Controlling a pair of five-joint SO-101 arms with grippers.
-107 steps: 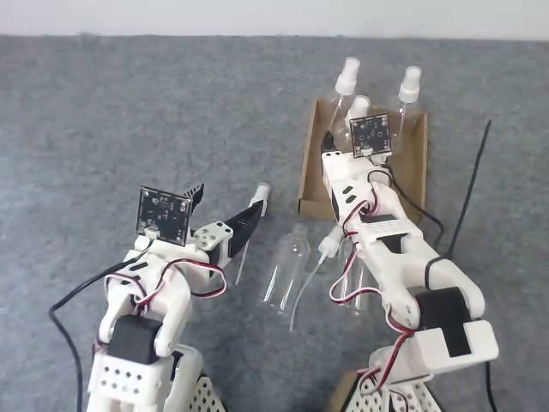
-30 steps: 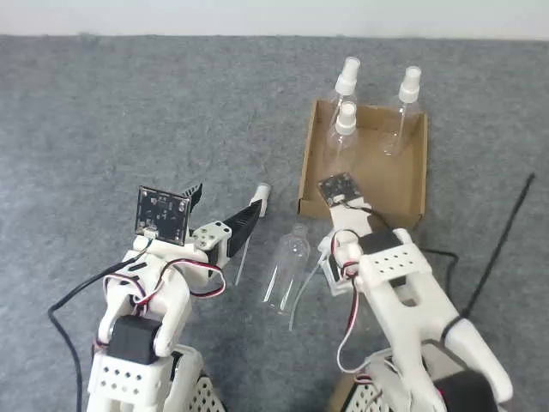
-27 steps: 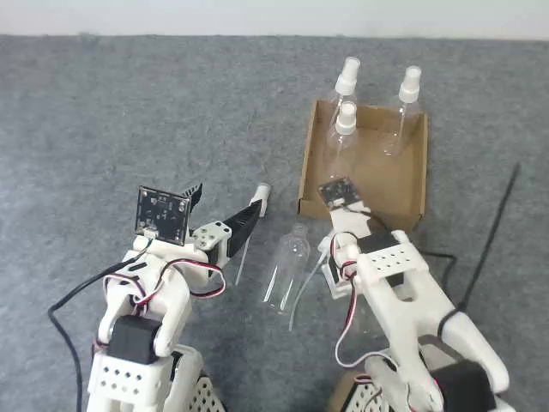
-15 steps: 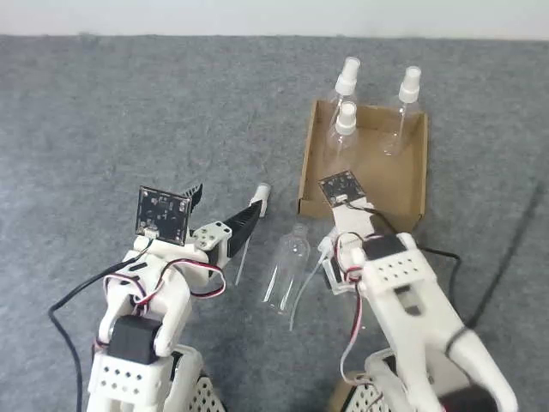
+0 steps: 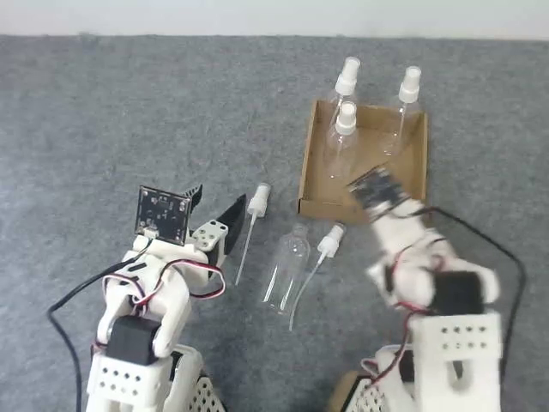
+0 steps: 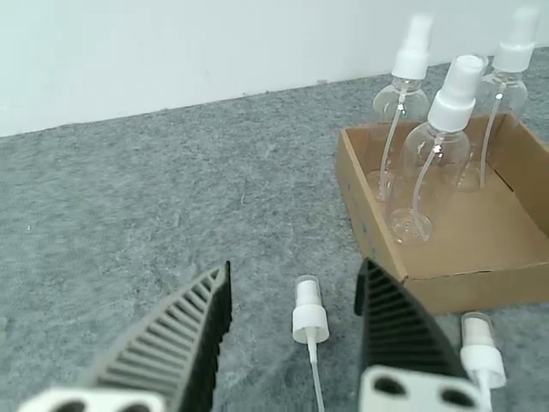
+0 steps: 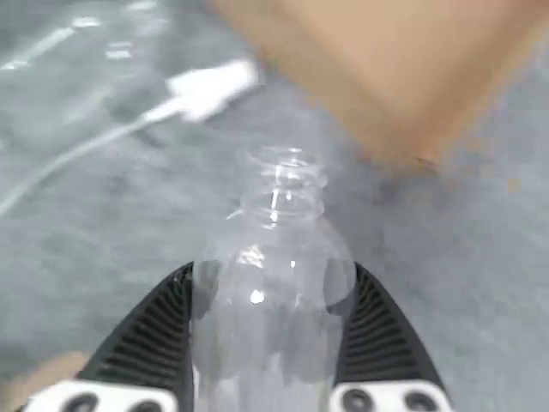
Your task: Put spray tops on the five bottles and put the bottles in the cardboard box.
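The right claw [image 7: 273,287] pinches an uncapped bottle [image 7: 274,249] by its body, neck pointing toward the cardboard box [image 7: 386,77], while a loose spray top [image 6: 309,319] lies just ahead of the spread left claw [image 6: 294,270] (tube trailing toward the near edge of the surface [image 5: 129,112]), so the left arm looks nearer.

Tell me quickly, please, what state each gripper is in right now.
Left gripper: open, holding nothing.
Right gripper: closed on an uncapped bottle.
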